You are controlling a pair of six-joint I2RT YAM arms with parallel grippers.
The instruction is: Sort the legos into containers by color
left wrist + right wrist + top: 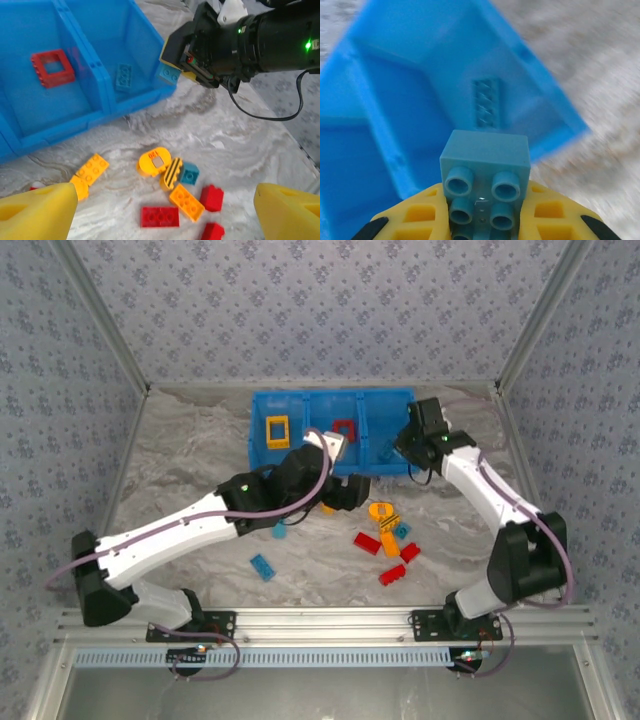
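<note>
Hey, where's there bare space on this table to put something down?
Bare table left of the bin, beyond the left arm. A smaller gap near the front, between the front blue brick and the red bricks. Crowded in front of the bin's right end.

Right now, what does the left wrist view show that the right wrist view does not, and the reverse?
Left wrist, not right wrist: a red frame in the bin, loose legos on the table, the right gripper from outside. Right wrist, not left wrist: the held brick close up, studs toward the camera. Both: the bin, a light blue brick lying in its end compartment, the held brick.
</note>
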